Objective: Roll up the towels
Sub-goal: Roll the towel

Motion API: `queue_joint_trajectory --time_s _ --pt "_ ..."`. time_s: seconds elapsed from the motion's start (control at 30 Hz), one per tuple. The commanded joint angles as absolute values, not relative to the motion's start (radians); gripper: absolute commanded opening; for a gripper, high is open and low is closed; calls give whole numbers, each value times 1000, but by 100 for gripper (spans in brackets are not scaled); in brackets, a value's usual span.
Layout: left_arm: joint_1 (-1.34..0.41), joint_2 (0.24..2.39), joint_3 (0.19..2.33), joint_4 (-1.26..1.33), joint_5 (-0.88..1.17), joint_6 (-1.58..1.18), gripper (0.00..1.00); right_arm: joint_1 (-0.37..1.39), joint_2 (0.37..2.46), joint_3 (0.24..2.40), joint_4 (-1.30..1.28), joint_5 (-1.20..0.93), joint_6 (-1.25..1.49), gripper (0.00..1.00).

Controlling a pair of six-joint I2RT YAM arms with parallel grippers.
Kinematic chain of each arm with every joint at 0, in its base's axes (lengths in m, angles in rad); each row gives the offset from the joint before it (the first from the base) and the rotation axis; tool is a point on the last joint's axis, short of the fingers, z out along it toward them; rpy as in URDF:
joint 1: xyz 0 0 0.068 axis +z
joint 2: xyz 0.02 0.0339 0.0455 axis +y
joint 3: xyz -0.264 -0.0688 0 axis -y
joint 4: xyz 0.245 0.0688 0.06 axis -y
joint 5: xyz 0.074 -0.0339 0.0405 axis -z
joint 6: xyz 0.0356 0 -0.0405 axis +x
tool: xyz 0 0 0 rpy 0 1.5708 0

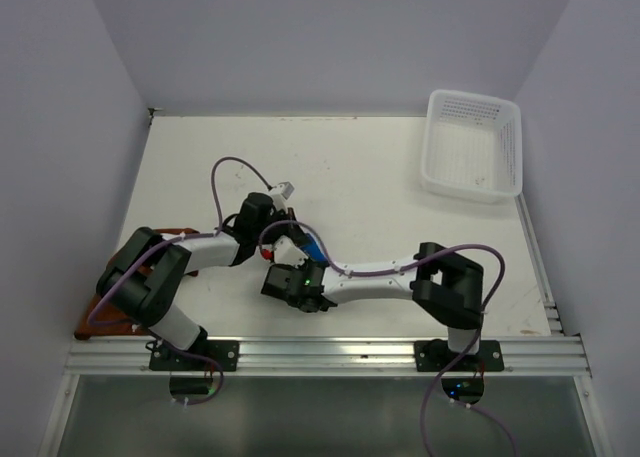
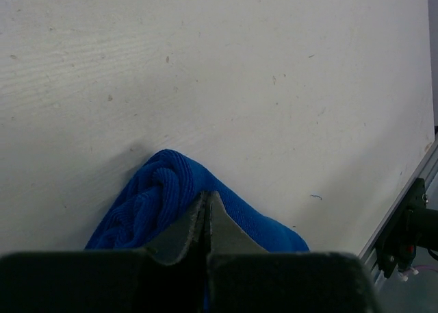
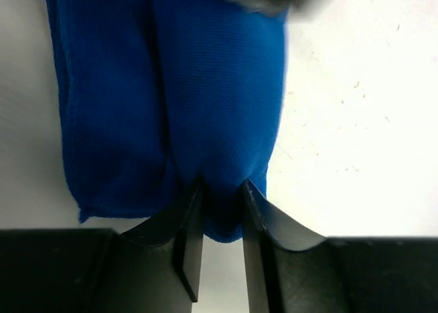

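Note:
The bright blue towel point(image 1: 314, 247) lies bunched mid-table between my two grippers. In the left wrist view it point(image 2: 147, 203) is a rolled, rumpled heap around my left gripper point(image 2: 207, 194), whose jaws are pressed together with a sliver of blue cloth between them. In the right wrist view the towel point(image 3: 205, 87) lies folded lengthwise, and my right gripper point(image 3: 220, 184) pinches a fold at its near end. In the top view the left gripper point(image 1: 290, 239) and right gripper point(image 1: 297, 262) nearly touch. The rust-brown towel point(image 1: 100, 317) lies at the left table edge, mostly hidden under the left arm.
A white perforated basket point(image 1: 470, 189) stands at the back right corner. An aluminium rail point(image 1: 330, 352) runs along the near edge and also shows in the left wrist view point(image 2: 410, 190). White walls close in the table on three sides.

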State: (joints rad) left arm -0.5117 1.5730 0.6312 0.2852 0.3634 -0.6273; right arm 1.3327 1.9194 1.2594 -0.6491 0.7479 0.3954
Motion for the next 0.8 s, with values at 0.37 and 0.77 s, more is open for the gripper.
queue_joint_trajectory --time_s 0.37,0.77 --pt "-483 1644 568 261 305 -603 0 1175 1559 1051 -276 476 658 41" --pt "-482 1631 568 258 301 -601 0 962 1388 769 -48 117 799 55"
